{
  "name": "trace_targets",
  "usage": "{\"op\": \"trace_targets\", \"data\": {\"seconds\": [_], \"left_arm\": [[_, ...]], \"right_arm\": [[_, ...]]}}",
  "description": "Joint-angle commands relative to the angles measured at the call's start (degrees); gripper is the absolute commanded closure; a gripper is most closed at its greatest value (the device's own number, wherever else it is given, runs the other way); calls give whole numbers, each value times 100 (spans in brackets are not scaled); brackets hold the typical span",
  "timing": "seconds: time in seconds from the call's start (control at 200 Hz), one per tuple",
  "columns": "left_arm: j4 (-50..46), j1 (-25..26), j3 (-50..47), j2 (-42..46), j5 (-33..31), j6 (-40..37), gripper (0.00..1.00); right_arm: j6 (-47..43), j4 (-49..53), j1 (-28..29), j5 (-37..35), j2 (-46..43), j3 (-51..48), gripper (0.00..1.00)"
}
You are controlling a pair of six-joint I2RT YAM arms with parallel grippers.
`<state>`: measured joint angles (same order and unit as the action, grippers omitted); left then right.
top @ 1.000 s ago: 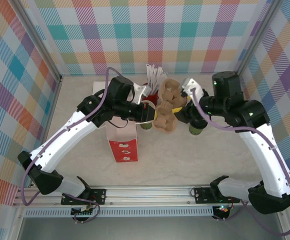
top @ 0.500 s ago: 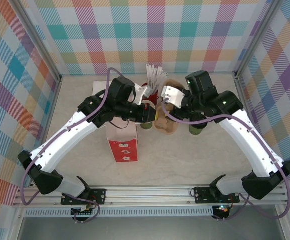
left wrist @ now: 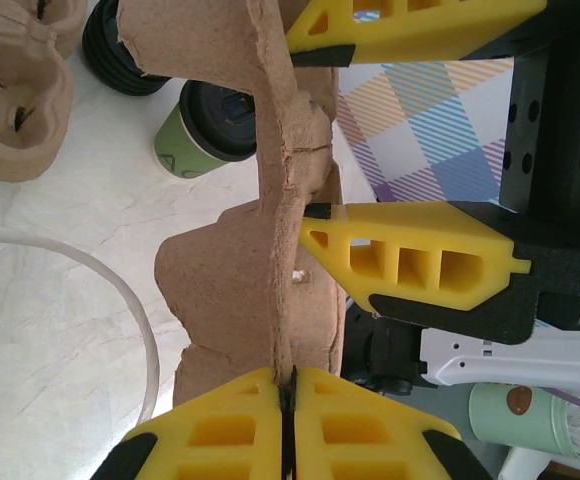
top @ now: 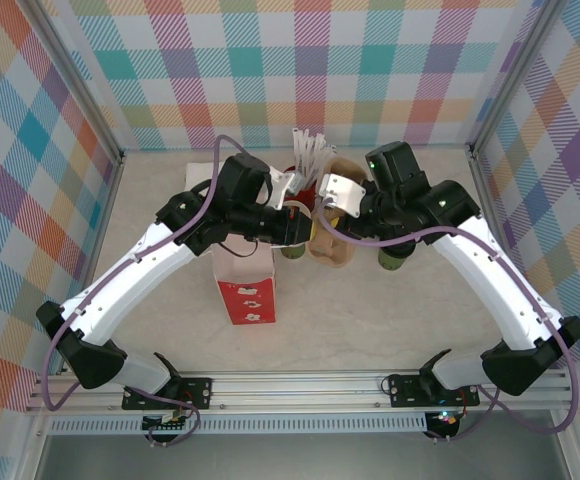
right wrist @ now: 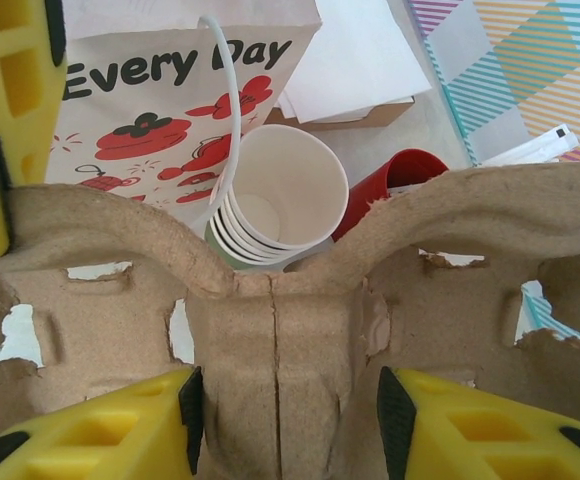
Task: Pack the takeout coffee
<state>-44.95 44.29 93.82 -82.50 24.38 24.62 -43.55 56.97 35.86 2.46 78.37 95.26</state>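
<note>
**At mid-surface, both claws meet on one pulp carrier**

Down at 6 o'clock in its own wrist view, the left claw is clenched. Its yellow fingers are pressed flat together on the thin outer rim of the carrier. The right claw is spread wide and straddles the carrier's thick middle column, one finger on each side. Its black pads sit right at the cardboard, and the left wrist view shows a gap beside one finger.

A stack of cups stands at 12 o'clock from the right claw, just beyond the carrier's ridge and apart from both claws. The nested cups are round, with cream-white insides and olive-green outer walls. In the overhead view this stack is at 6 o'clock from the left claw. A single cup, green-sided with a dark top, stands on the pale marbled surface past the carrier.

The carrier is rough brown moulded fibre with torn, fuzzy edges and round wells. A printed paper bag stands at 10 o'clock from the stack, and a red cup at 3 o'clock.
</note>
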Motion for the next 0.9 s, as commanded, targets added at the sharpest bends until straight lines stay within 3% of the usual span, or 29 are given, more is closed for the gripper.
{"op": "trace_targets", "data": {"seconds": [0.0, 0.055, 0.155, 0.225, 0.565, 0.895], "left_arm": [[33, 69, 224, -1, 23, -60, 93], [28, 63, 233, -4, 23, -60, 93], [21, 62, 251, 6, 0, -69, 93], [17, 65, 253, 4, 4, -76, 93], [-53, 63, 260, -26, -73, -104, 92], [-363, 60, 367, 128, -395, -228, 64]], "right_arm": [[4, 91, 44, 163, 81, 2, 51], [13, 111, 48, 210, 104, 1, 50], [13, 147, 42, 260, 141, 10, 40], [0, 133, 45, 280, 157, 10, 40], [31, 121, 46, 361, 161, 71, 55], [11, 242, 49, 281, 186, 130, 56]]}}
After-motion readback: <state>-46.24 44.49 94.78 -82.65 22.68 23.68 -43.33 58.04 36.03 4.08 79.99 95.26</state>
